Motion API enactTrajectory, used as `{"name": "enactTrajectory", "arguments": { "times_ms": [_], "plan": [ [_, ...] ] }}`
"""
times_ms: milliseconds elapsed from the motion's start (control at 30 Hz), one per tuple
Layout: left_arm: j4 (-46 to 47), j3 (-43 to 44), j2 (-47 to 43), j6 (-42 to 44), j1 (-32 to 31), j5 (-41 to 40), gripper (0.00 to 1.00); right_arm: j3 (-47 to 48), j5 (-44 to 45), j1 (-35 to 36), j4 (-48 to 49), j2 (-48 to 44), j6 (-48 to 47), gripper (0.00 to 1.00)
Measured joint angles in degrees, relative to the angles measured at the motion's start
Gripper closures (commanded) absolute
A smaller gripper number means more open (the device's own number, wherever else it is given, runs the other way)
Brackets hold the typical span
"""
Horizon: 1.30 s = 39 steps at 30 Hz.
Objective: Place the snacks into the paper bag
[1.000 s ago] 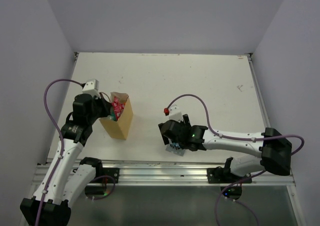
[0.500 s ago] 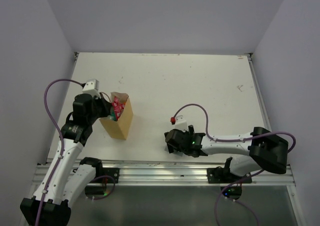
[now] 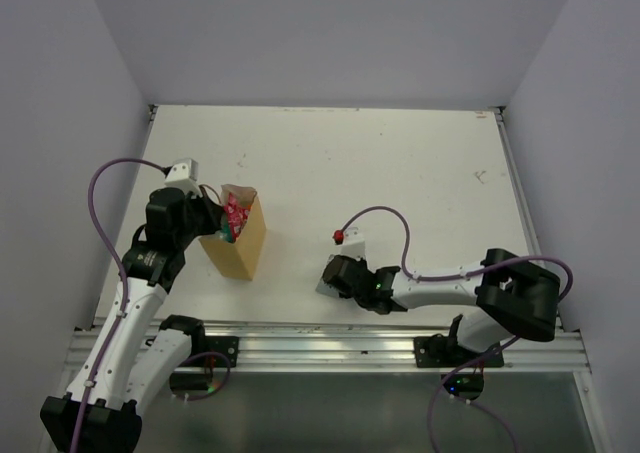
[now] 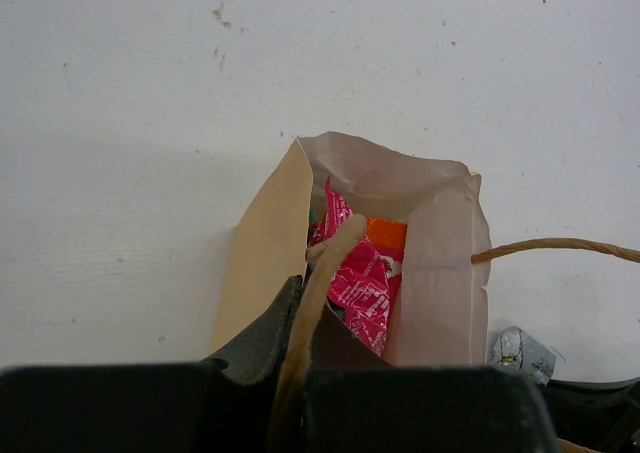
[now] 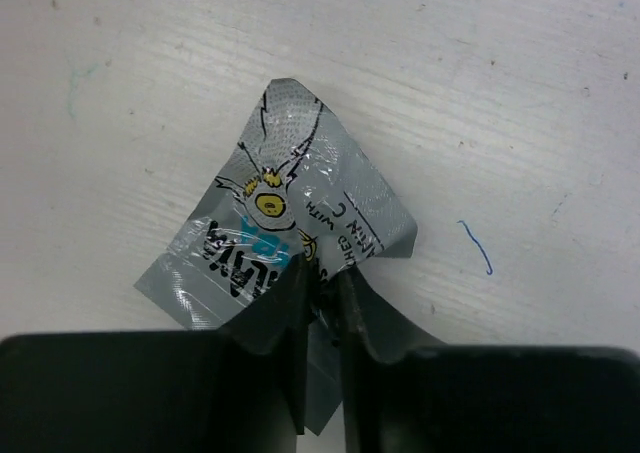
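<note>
Seen from above, the paper bag (image 3: 240,238) stands at the left of the table (image 3: 400,163), with the left gripper (image 3: 207,223) at its rim and the right gripper (image 3: 335,273) low by the near edge. The left wrist view shows the jaws clamped on the bag's wall and a red packet (image 4: 360,278) inside. The right wrist view shows the silvery-blue packet (image 5: 285,223) on the table, its middle pinched between closed jaws.

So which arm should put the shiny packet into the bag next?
Right arm. The right end effector is shut on the silvery packet, so it can probably carry it over; the left end effector is busy gripping the paper bag's left rim.
</note>
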Motion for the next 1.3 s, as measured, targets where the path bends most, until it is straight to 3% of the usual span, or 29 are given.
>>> {"name": "enactTrajectory", "arguments": {
  "times_ms": [67,167,267,400,567,700,900,1067,1300],
  "plan": [
    [0.0,0.0,0.0,0.0,0.0,0.0,1.0,0.5,-1.0,0.0,0.1,0.1,0.3,1.0],
    [0.0,0.0,0.0,0.0,0.0,0.0,1.0,2.1,-1.6,0.0,-2.6,0.2,0.2,1.0],
    [0.0,0.0,0.0,0.0,0.0,0.0,1.0,7.2,-0.7,0.1,-11.3,-0.1,-2.0,1.0],
    [0.0,0.0,0.0,0.0,0.0,0.0,1.0,20.8,4.0,0.2,-20.0,-2.2,-9.3,1.0],
    [0.2,0.0,0.3,0.0,0.0,0.3,1.0,43.5,8.2,0.2,-17.8,-2.6,-22.4,1.0],
    [0.5,0.0,0.4,0.0,0.0,0.7,1.0,60.5,7.6,0.2,-13.9,4.8,-30.7,1.0],
    [0.5,0.0,0.3,0.0,0.0,0.8,1.0,78.9,2.1,0.2,-12.4,23.7,-36.2,1.0],
    [0.5,-0.1,0.1,0.0,0.0,0.9,1.0,81.2,-1.2,0.2,-16.4,32.9,-36.4,1.0],
    [0.4,-0.2,0.1,0.0,0.0,0.9,1.0,77.2,-2.2,-0.1,-19.1,31.9,-35.7,1.0]
  ]
}}
